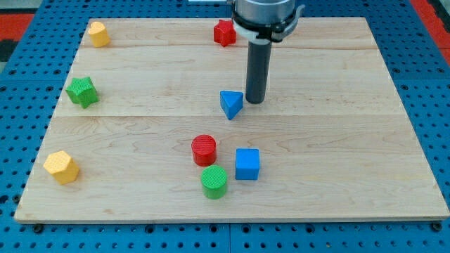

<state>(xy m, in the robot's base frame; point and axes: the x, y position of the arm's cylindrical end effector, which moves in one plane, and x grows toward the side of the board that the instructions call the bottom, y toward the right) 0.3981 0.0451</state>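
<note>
My tip [254, 101] rests on the wooden board [351, 140] just to the right of the blue triangle [230, 104], touching or nearly touching its right edge. Above it, near the view's top, lies a red star [224, 32]. Below the triangle sit a red cylinder [204, 150], a green cylinder [214, 182] and a blue cube [247, 164], close together.
A yellow block [98, 34] lies at the board's top left corner. At the left edge sits a green star [82, 91], and a yellow hexagonal block [62, 167] at the bottom left. Blue pegboard [21, 105] surrounds the board.
</note>
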